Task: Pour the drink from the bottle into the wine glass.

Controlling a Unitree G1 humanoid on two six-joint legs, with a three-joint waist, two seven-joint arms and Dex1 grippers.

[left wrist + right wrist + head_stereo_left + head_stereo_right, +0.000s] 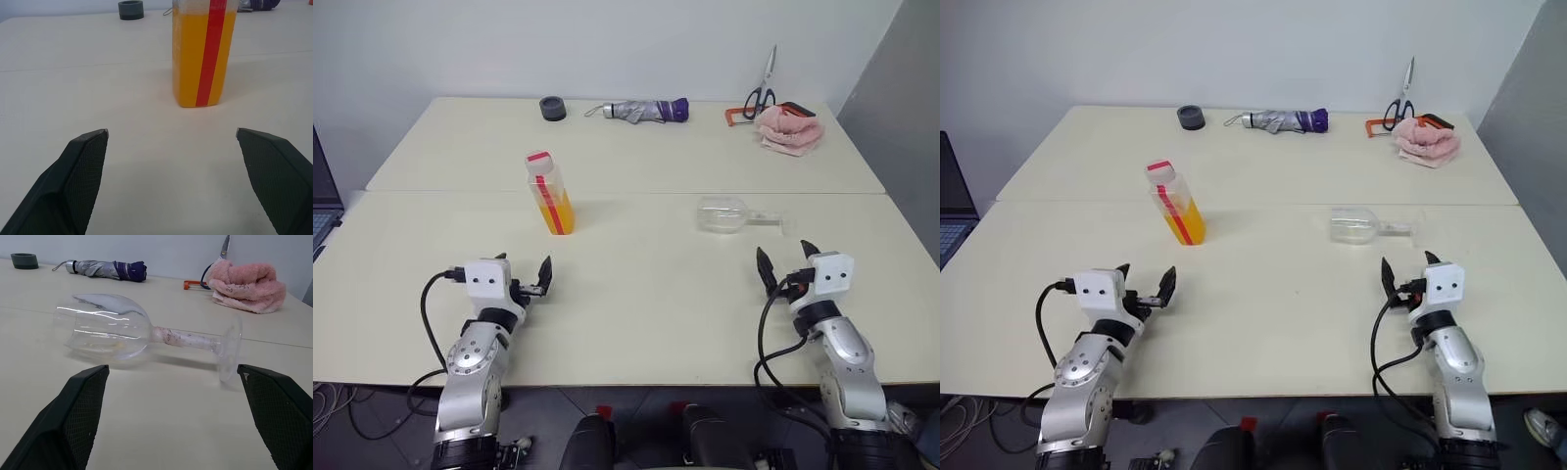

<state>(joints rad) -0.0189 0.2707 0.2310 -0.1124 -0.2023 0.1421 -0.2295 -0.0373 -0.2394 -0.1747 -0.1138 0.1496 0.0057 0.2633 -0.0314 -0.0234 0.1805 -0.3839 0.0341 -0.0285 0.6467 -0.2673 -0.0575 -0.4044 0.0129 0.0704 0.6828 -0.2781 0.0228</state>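
The bottle (550, 194) stands upright left of the table's middle, cap on, with the orange drink (188, 58) filling its lower half. Further right, the wine glass (724, 215) lies on its side, bowl to the left and foot (229, 346) to the right. My left gripper (524, 266) hovers open near the front edge, pointing at the bottle from a short way off. My right gripper (787, 258) is open too, just in front of the lying glass, with nothing between its fingers (78, 416).
Along the far edge lie a dark tape roll (552, 108), a folded umbrella (641, 111), scissors (762, 93) and a pink towel (790, 130). A laptop (323, 201) sits at the left edge. A seam (636, 192) runs between the two tabletops.
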